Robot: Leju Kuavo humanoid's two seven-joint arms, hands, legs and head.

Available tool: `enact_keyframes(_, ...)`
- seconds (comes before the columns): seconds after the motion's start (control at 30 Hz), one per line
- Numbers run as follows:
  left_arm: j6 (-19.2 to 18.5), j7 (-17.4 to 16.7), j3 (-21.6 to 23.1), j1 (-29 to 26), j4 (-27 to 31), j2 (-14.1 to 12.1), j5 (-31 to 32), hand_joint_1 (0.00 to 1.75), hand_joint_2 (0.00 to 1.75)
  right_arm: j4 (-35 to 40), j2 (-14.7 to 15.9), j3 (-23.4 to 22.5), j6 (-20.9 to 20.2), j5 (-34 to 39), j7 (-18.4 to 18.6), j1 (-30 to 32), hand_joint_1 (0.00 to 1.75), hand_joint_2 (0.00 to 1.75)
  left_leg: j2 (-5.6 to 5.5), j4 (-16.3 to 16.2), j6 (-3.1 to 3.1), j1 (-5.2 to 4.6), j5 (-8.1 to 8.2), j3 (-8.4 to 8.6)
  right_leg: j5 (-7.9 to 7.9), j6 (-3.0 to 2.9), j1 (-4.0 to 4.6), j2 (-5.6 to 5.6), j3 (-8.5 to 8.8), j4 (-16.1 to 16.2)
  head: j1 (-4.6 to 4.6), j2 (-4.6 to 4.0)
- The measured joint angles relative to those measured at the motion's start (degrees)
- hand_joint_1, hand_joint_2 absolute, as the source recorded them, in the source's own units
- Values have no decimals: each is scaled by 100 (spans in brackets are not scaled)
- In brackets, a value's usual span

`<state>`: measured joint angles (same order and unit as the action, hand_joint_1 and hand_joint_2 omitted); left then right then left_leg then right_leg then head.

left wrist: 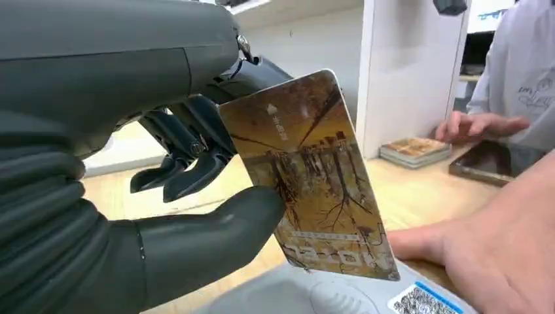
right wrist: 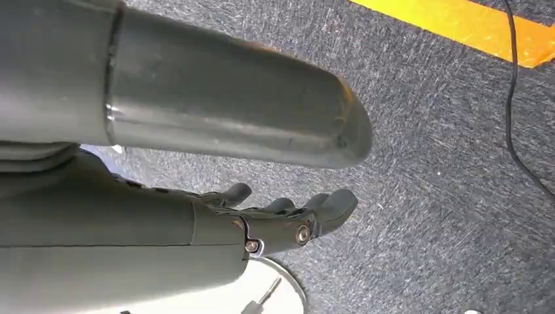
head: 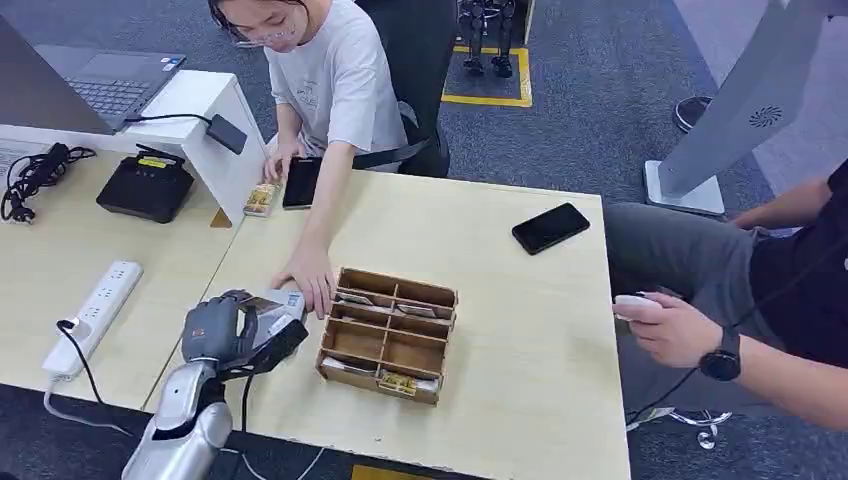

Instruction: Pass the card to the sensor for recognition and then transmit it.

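While a seated person's hand (head: 312, 278) rests on the pale wooden table (head: 520, 330), the robot's left hand (head: 235, 330) holds a brown printed card (left wrist: 311, 180) just above a grey-white sensor pad (left wrist: 314, 294) near the table's front edge. From the head view the card is little more than a pale sliver in the dark fingers; the left wrist view shows it plainly, tilted, pinched between the thick thumb (left wrist: 216, 235) and the darker fingers behind it, its lower edge just over the pad, beside a QR sticker (left wrist: 419, 302). That close view also brings out the person's fingers lying against the pad. Just beside the hand sits a wooden divider box (head: 390, 333) with cards in some of its slots. Farther back lie a black smartphone (head: 550, 227), a small stack of cards (head: 260, 198) and a dark tablet (head: 301, 182), and on the adjoining desk a power strip (head: 95, 315) and a black device (head: 147, 187). A second person at the right edge holds a small white object (head: 640, 305). The right hand (right wrist: 281, 219) hangs over dark carpet beside a yellow floor stripe (right wrist: 471, 29), fingers loosely apart and holding nothing.
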<state>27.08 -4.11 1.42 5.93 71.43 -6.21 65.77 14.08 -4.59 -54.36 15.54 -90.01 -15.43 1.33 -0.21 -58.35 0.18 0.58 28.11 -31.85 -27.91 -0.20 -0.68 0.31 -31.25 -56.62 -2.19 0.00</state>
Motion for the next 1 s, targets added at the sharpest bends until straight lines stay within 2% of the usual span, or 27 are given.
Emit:
enact_keyframes(0.2, 43, 31, 17, -72, 166, -57, 181, 175, 175, 0, 0, 0, 9, 0, -9, 0, 0, 0, 0, 0, 0, 1, 0, 0, 0, 0, 0, 0, -1, 0, -2, 0)
enact_keyframes(0.53, -49, 35, 81, -116, 282, -101, 26, 175, 175, 0, 0, -2, 15, 0, -9, -1, 0, 0, 0, 0, 0, 0, 0, -1, 0, 0, 0, 0, 0, 0, 0, 0)
enact_keyframes(0.77, -1166, 258, 81, -241, 720, -98, -1832, 175, 175, 9, 0, -63, 7, 0, -11, 12, 0, 0, 0, 0, 0, 0, 0, -2, 0, 0, 0, 0, -1, 0, 0, 0)
enact_keyframes(0.93, -2333, 197, 81, -380, 1113, -182, -3240, 175, 175, 24, 0, -138, 0, 0, -18, 30, 0, 0, 1, 0, 0, 1, 0, -2, 0, 0, 0, 2, -2, 0, 0, 0)
enact_keyframes(1.0, -2536, 175, 81, -434, 1233, -269, -3539, 175, 175, 28, 0, -153, 0, 0, -18, 47, 0, 0, 2, 0, 0, 2, 0, -3, 0, 0, 0, 2, -3, 0, 0, 0)
